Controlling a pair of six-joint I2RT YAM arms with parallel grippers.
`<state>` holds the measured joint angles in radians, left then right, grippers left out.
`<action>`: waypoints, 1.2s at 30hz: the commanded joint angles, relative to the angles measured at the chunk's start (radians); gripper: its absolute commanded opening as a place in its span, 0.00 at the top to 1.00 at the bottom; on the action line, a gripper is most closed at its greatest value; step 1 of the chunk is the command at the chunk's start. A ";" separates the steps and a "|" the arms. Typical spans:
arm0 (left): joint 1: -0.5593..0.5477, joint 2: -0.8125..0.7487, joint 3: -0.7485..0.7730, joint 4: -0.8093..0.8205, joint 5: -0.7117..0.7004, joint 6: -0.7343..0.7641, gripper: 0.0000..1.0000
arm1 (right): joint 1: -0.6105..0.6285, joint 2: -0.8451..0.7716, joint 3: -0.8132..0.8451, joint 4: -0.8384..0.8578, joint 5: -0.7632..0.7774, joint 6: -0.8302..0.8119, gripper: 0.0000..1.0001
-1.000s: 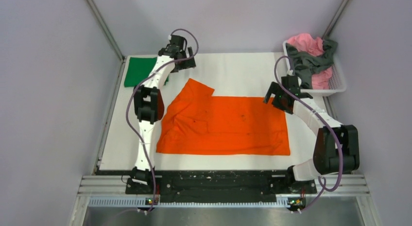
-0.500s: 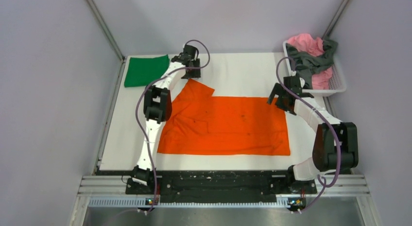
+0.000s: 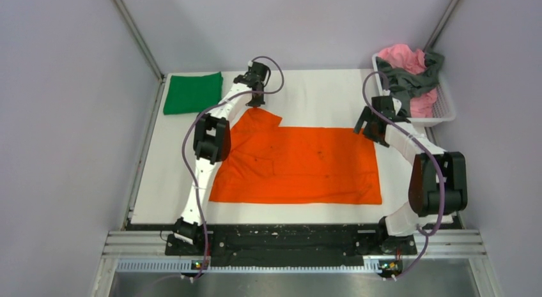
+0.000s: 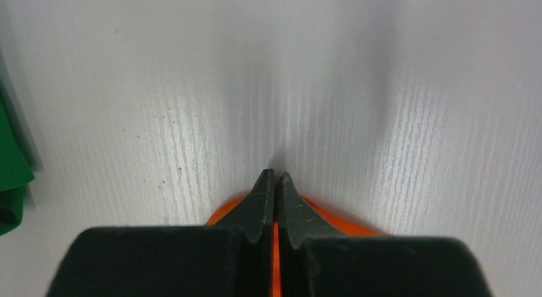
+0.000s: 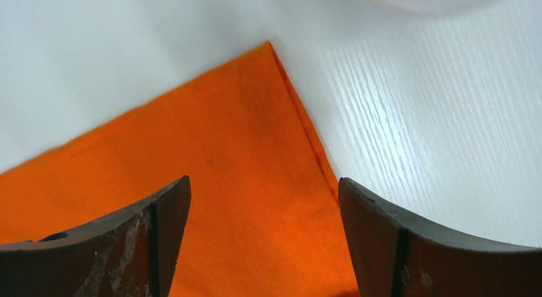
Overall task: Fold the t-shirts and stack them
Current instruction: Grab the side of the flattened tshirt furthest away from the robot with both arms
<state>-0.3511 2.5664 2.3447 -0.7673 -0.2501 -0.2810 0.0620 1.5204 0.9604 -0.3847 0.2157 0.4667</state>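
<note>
The orange t-shirt (image 3: 300,163) lies spread flat on the white table, one sleeve pointing to the back left. My left gripper (image 3: 257,100) is shut on the tip of that sleeve; in the left wrist view orange cloth (image 4: 345,221) shows beside and between the closed fingers (image 4: 275,175). My right gripper (image 3: 365,127) hovers open over the shirt's far right corner, its fingers (image 5: 264,182) straddling the orange cloth (image 5: 224,137) near the hem. A folded green t-shirt (image 3: 192,92) lies at the back left. A pink t-shirt (image 3: 404,57) and a dark grey one (image 3: 409,83) are bunched in the basket.
The white plastic basket (image 3: 445,110) stands at the back right corner, close behind my right gripper. Grey walls enclose the table on three sides. An edge of the green cloth (image 4: 9,175) shows at the left of the left wrist view.
My left arm came down on the orange sleeve and shut on it. The right gripper edged slightly to the right and its jaws narrowed a little.
</note>
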 commanded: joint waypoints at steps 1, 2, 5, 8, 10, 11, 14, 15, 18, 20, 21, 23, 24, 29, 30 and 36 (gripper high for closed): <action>0.001 -0.065 -0.024 -0.048 -0.026 -0.011 1.00 | -0.007 0.117 0.152 0.038 0.059 0.029 0.19; 0.001 -0.080 -0.028 -0.039 -0.026 -0.016 1.00 | -0.004 0.151 0.177 0.044 0.072 0.032 0.22; -0.001 -0.133 -0.053 -0.004 -0.005 -0.030 1.00 | 0.005 0.257 0.256 0.048 0.130 0.036 0.29; -0.004 -0.181 -0.091 0.026 0.008 -0.044 1.00 | 0.007 0.352 0.344 0.036 0.165 0.044 0.33; -0.006 -0.210 -0.121 0.045 0.007 -0.051 1.00 | 0.008 0.413 0.395 0.023 0.175 0.043 0.38; -0.008 -0.222 -0.134 0.048 0.006 -0.055 1.00 | 0.009 0.436 0.417 0.007 0.179 0.044 0.39; -0.008 -0.251 -0.173 0.054 0.002 -0.062 1.00 | 0.021 0.472 0.434 -0.029 0.212 0.043 0.40; -0.010 -0.262 -0.186 0.053 0.001 -0.065 1.00 | 0.024 0.474 0.427 -0.037 0.213 0.044 0.41; -0.012 -0.307 -0.243 0.066 0.003 -0.073 1.00 | 0.039 0.463 0.386 -0.048 0.230 0.046 0.43; -0.014 -0.336 -0.282 0.084 0.004 -0.080 1.00 | 0.047 0.450 0.351 -0.060 0.247 0.056 0.44; -0.015 -0.349 -0.298 0.088 0.000 -0.083 1.00 | 0.049 0.443 0.340 -0.069 0.256 0.063 0.44; -0.017 -0.374 -0.328 0.098 -0.008 -0.089 1.00 | 0.052 0.427 0.311 -0.072 0.268 0.076 0.46; -0.020 -0.386 -0.344 0.103 -0.009 -0.090 1.00 | 0.053 0.424 0.301 -0.074 0.270 0.079 0.47; -0.024 -0.423 -0.396 0.112 -0.019 -0.101 1.00 | 0.054 0.418 0.285 -0.081 0.283 0.093 0.63; -0.027 -0.429 -0.402 0.112 -0.020 -0.101 1.00 | 0.056 0.414 0.283 -0.074 0.281 0.088 0.65; -0.032 -0.472 -0.423 0.090 0.022 -0.104 1.00 | 0.071 0.388 0.336 -0.016 0.275 0.007 0.98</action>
<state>-0.3759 2.1956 1.9305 -0.6945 -0.2497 -0.3687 0.1135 1.9453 1.2762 -0.3885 0.4717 0.5323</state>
